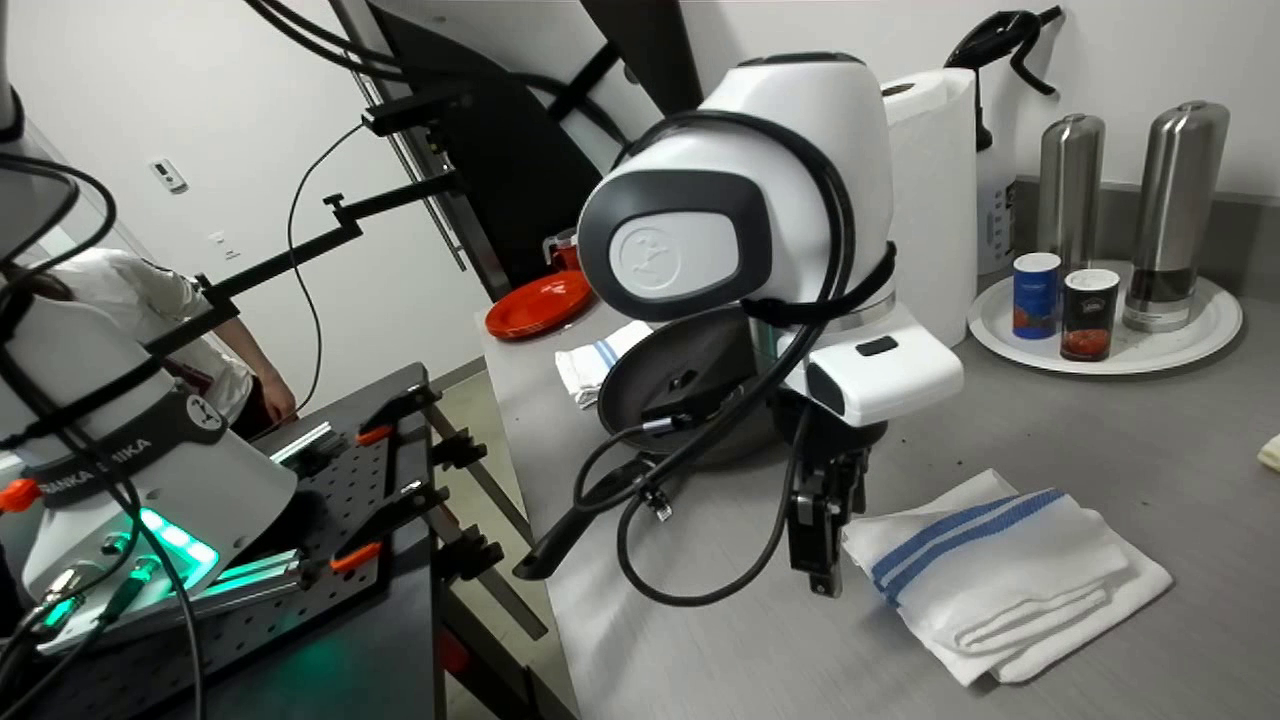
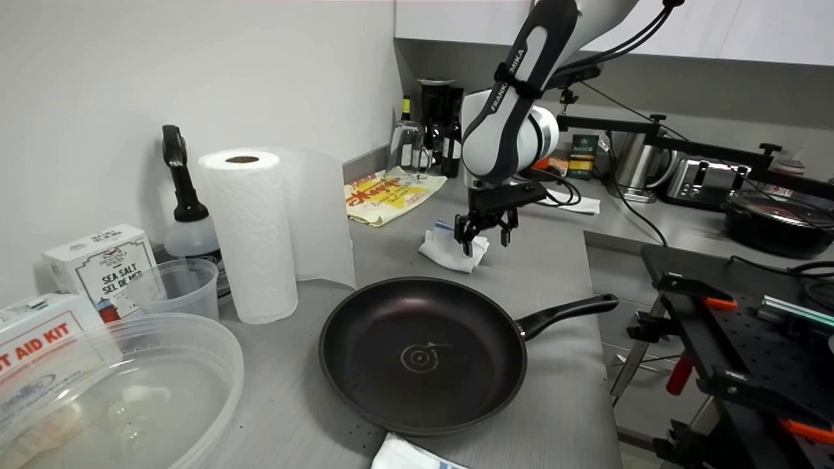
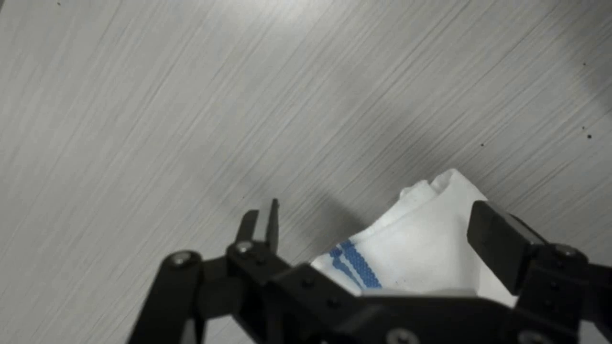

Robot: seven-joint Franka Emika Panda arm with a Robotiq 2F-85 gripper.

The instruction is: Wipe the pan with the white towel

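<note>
The black pan lies on the grey counter, its handle toward the counter edge; it is partly hidden behind the arm in an exterior view. A folded white towel with blue stripes lies apart from the pan, and also shows in an exterior view and the wrist view. My gripper is open and empty, fingers wide apart above the towel's edge. It points down at the towel in both exterior views. The gripper body hides part of the towel in the wrist view.
A second striped white towel lies on the pan's far side, partly cut off in an exterior view. A paper-towel roll, clear tub and tray with mills stand along the wall. A red plate is at the back.
</note>
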